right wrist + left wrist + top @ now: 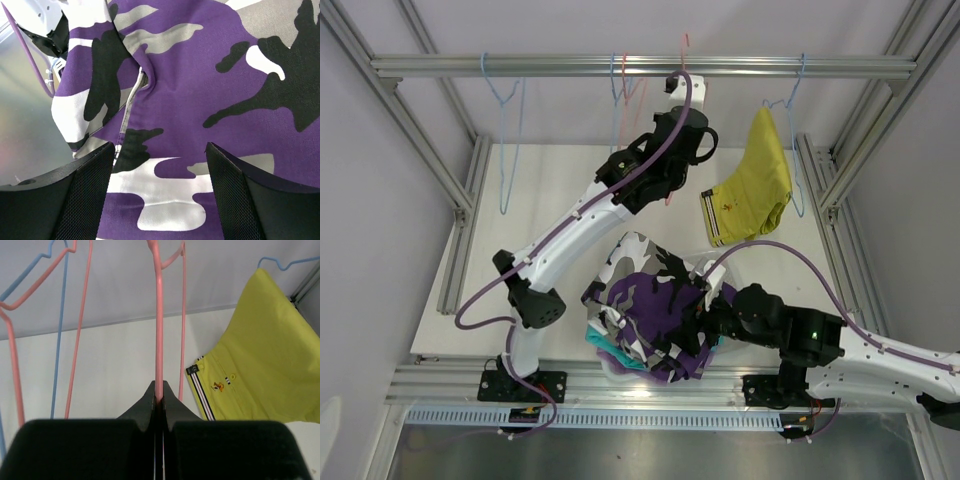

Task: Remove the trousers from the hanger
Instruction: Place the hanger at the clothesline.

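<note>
The mustard yellow trousers (752,185) with striped cuffs hang on a blue hanger (796,95) at the right of the rail; they also show in the left wrist view (270,360). My left gripper (159,396) is shut on a bare pink hanger (158,315) under the rail (640,66). The purple-grey-white camouflage trousers (655,305) lie on top of a pile at the near edge, with teal cloth (615,350) showing beneath. My right gripper (159,165) is open just above the camouflage trousers (200,90). The other garments are hidden.
A bare blue hanger (505,110) hangs at the left of the rail and more bare blue and pink hangers (625,90) at its middle. Aluminium frame posts (420,130) stand on both sides. The white tabletop (560,190) lies below the hangers.
</note>
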Motion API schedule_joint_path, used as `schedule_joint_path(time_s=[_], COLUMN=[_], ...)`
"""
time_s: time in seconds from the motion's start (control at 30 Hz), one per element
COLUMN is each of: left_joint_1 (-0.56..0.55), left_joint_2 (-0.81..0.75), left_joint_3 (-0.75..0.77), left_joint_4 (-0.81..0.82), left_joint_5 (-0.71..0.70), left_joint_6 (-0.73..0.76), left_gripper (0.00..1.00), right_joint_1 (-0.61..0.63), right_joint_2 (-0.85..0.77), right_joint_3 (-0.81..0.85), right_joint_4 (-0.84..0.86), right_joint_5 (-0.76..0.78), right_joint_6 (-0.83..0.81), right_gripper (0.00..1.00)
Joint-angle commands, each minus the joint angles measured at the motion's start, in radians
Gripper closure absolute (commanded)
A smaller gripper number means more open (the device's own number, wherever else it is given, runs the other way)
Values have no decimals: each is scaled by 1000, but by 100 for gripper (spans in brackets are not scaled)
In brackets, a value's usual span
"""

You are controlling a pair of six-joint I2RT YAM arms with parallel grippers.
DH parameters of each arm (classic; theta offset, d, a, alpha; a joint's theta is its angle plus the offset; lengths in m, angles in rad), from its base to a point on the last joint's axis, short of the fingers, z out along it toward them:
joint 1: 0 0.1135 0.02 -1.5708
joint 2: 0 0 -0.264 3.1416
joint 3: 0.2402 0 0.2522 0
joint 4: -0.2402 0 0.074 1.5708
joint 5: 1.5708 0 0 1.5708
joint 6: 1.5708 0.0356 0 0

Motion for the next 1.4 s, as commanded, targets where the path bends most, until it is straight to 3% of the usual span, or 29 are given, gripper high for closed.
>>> schedule_joint_path(time_s=[0.0, 0.53, 0.63, 1.07, 1.17, 1.27, 1.37], left_joint_1=[20, 31, 29, 29, 26, 20, 2], left_joint_2=[23, 51, 45, 64, 40, -1, -47], left_joint_3=[42, 8, 12, 32, -31, -54, -54], left_joint_4=[71, 63, 80, 92, 89, 88, 72], left_joint_5=[42, 111, 124, 130, 131, 139, 107], left_joint_6=[-2, -28, -22, -8, -31, -23, 7], left_gripper=[100, 100, 91, 88, 71, 68, 51], right_joint_1=[-7, -7, -7, -10, -10, -10, -10], right_joint_2=[1, -6, -7, -10, -6, -1, -4], right_joint_3=[1, -5, -4, -5, -7, -7, -8], right_joint_4=[49, 48, 49, 55, 55, 52, 48], right_joint_5=[-39, -50, -44, -47, -51, -58, -67], right_joint_6=[-21, -15, -16, -19, -21, -22, -27], right_gripper=[22, 22, 22, 22, 22, 22, 21])
